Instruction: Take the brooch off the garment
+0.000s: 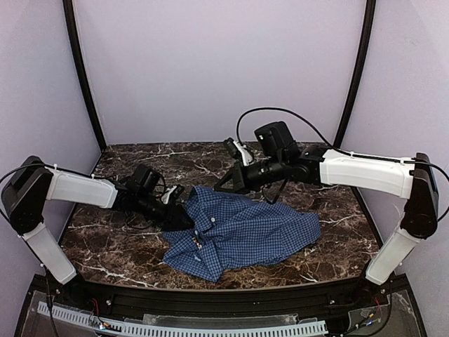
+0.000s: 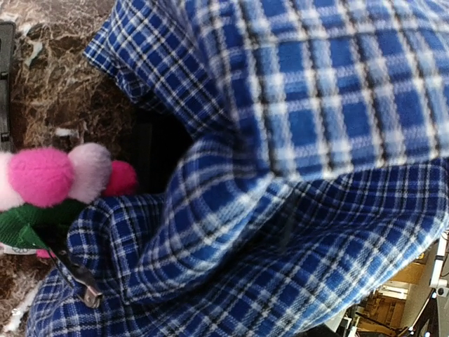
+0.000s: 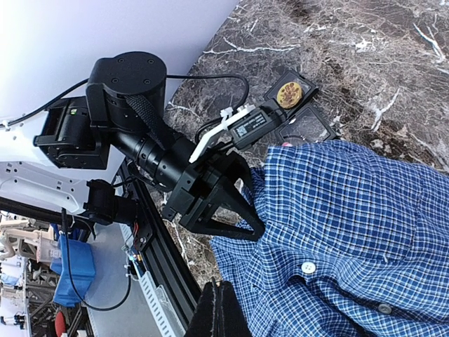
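Observation:
A blue plaid shirt (image 1: 245, 232) lies crumpled mid-table. The brooch (image 2: 52, 179), pink pompoms on green with a metal clip, sits on a fold of the shirt (image 2: 316, 140) at the left of the left wrist view. A speck of pink shows at the shirt's edge (image 3: 286, 144) in the right wrist view. My left gripper (image 1: 188, 219) is shut on the shirt's collar; the right wrist view shows it (image 3: 258, 228) pinching the cloth. Its fingers are hidden by cloth in its own view. My right gripper (image 1: 219, 187) hovers over the shirt's far left edge, fingers (image 3: 223, 302) shut and empty.
A small open black case with a gold disc (image 3: 291, 93) lies on the marble next to the collar. The table's front rail (image 1: 210, 302) runs along the near edge. Purple walls enclose the back and sides.

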